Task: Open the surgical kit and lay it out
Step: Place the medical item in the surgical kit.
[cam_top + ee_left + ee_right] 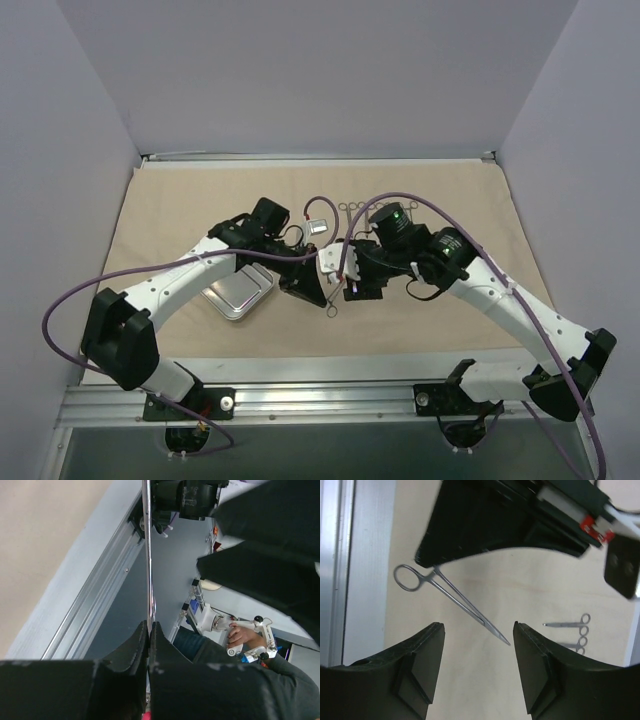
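The beige cloth wrap (450,200) lies spread flat over the table. The steel tray (240,290) rests on it at front left. My left gripper (312,285) (150,627) is shut on a thin silver ring-handled instrument (148,555) (451,591), held above the cloth. One ring (333,311) pokes out below the gripper. My right gripper (477,627) (350,292) stands open right beside it. The instrument's pointed tip reaches into the gap just beyond the right fingertips (437,629), touching neither. Four more instruments (352,207) (570,625) lie side by side on the cloth at the back.
A small grey rectangular camera is mounted on my left arm. Purple cables loop over both arms. The aluminium rail (330,395) runs along the near edge, and grey walls close the back and both sides.
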Robot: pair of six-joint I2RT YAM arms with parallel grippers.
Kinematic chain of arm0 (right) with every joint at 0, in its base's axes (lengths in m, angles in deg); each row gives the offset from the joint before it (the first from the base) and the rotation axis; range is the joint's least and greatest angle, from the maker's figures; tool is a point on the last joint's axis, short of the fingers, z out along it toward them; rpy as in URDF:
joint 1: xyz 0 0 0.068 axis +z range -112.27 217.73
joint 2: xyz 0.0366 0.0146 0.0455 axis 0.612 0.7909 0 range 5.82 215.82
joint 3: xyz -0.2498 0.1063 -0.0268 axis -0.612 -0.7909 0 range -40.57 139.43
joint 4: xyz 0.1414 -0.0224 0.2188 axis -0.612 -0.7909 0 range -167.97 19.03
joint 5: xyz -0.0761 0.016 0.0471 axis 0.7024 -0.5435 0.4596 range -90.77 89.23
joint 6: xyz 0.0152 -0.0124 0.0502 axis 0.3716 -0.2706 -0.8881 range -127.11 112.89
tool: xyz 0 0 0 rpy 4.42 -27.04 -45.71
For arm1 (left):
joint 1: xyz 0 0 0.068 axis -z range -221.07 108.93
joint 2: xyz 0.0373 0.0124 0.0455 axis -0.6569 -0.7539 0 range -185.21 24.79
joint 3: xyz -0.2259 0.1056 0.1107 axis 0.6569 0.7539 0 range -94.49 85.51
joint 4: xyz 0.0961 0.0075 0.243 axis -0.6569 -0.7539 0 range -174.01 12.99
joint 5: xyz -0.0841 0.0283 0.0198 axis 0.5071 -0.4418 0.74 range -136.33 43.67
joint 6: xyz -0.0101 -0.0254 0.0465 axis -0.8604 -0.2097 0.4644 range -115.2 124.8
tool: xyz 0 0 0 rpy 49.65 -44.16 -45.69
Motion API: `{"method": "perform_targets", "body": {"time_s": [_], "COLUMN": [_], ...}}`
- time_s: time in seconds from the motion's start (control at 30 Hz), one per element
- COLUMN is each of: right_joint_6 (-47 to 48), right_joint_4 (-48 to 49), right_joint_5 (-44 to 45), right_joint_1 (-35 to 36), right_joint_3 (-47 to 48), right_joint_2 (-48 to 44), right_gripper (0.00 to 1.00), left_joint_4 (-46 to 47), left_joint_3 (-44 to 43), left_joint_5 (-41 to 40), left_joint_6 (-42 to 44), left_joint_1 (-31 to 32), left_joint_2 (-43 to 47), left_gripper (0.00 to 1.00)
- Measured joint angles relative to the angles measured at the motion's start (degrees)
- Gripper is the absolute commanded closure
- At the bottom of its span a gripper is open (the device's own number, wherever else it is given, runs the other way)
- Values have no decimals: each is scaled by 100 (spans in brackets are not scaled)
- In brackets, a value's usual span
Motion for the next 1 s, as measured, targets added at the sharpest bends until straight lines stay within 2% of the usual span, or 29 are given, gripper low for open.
{"method": "perform_targets", "body": {"time_s": [0.23, 0.43, 0.73, 0.83, 0.87, 0.93, 0.97, 1.0], "right_joint_6": [348, 544, 887, 975, 997, 1102, 1154, 1158], "right_joint_4": [-407, -538, -503, -391, -343, -315, -348, -310], "right_joint_5": [127, 339, 911, 1056, 1110, 1167, 1172, 1220], "right_joint_1": [811, 949, 1143, 1156, 1156, 1161, 1191, 1215], "right_joint_3": [46, 44, -234, -295, -317, -376, -426, -463], "right_joint_2": [177, 201, 208, 238, 249, 260, 264, 264], "right_gripper": [49, 57, 58, 70, 85, 100, 100, 100], "left_joint_4": [33, -15, -420, -581, -614, -658, -662, -682], "left_joint_3": [0, -7, -356, -503, -540, -610, -651, -669], "left_joint_5": [33, 70, 146, 192, 210, 199, 195, 175], "left_joint_6": [-118, -85, 229, 361, 387, 466, 503, 546], "left_joint_1": [280, 319, 319, 321, 321, 319, 286, 267], "left_joint_2": [0, 0, -81, -210, -254, -343, -380, -417], "left_gripper": [98, 98, 98, 98, 98, 97, 82, 73]}}
